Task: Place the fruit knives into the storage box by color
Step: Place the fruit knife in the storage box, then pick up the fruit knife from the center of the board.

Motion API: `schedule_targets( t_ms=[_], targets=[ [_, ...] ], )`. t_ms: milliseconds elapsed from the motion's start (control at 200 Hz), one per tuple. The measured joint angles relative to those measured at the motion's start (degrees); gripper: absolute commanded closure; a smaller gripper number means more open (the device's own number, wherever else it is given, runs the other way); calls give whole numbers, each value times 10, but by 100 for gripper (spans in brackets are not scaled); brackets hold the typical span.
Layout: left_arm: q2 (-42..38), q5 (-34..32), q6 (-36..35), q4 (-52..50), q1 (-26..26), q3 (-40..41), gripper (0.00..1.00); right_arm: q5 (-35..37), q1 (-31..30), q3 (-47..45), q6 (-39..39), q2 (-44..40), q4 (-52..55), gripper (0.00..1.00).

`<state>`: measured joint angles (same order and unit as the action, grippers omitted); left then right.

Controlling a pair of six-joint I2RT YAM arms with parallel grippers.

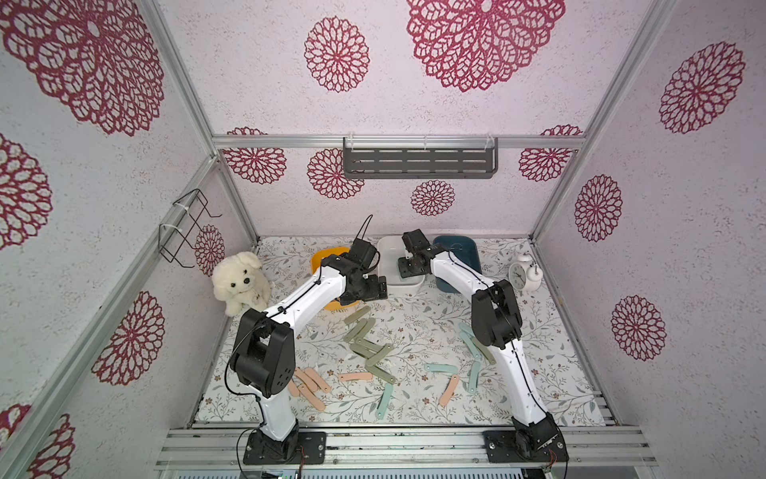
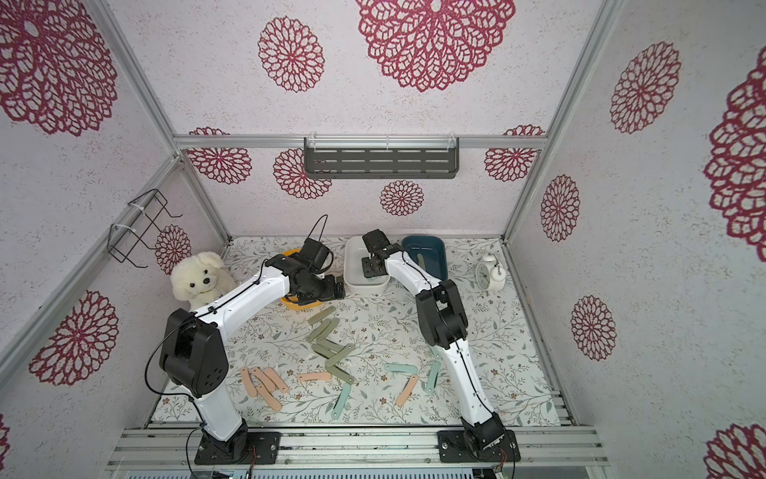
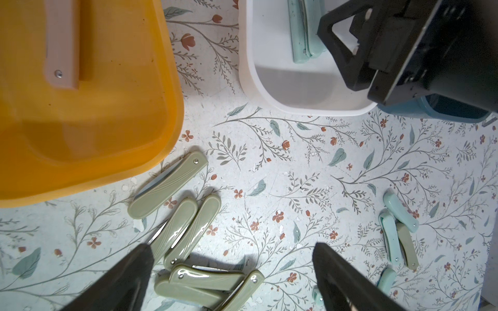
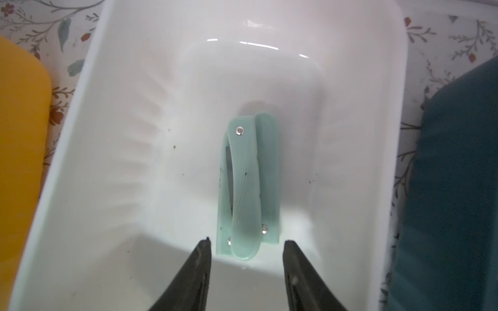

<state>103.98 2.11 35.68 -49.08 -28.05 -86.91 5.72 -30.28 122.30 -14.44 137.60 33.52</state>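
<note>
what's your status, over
Left gripper open, empty, above sage-green knives. Right gripper open over white bin, mint knives lying inside. Pink knives and others loose on mat.

Storage boxes: 3, i.e. yellow box, white box, dk teal box.
Fruit knives loose on mat: sage-green approx. 8; peach-pink 6; mint-teal approx. 5, some part-hidden by an arm.
Knives in boxes: yellow, 1 peach-pink knife; white, min. 2 mint-teal knives, stacked, exact no. unclear; dk teal, 1 knife, colour unclear.
Robot arms: 2.
Plush dog: 1.
Alarm clock: 1.
Wall shelf: 1.
Wire rack: 1.
</note>
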Motion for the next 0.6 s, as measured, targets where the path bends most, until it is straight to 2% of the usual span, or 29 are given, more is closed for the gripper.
schedule_targets(
  t_ms=[165,370,445,545,600],
  targets=[
    [-9,0,8,-1,-13,29,3,0,-8,-105,0,-94,-8,48],
    [-29,0,14,-20,-58,72,0,-2,-28,-324,-8,-310,-68,45],
    [-32,3,13,-31,-79,90,3,-2,-37,-411,-18,-381,-92,40],
    [-33,9,8,-44,-104,112,7,-10,-42,-519,-31,-444,-117,28],
    [-33,13,3,-52,-114,122,9,-14,-42,-570,-34,-465,-125,11]
  ],
)
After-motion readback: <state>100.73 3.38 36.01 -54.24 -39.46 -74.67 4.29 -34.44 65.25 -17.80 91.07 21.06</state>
